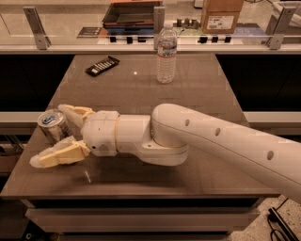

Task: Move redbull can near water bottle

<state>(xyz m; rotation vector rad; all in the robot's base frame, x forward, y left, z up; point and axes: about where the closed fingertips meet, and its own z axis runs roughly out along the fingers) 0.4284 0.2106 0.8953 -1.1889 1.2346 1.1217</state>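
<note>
The redbull can, silver and blue with a silver top, stands upright near the left edge of the brown table. My gripper is open, with one finger behind the can and the other finger in front of it, so the can sits between them. The water bottle, clear with a white cap, stands upright at the far middle of the table, well apart from the can. My white arm reaches in from the right across the table's front half.
A black wrapped snack bar lies at the table's far left. Behind the table runs a counter with a glass rail, a dark tray and a cardboard box. The table's left edge is close to the can.
</note>
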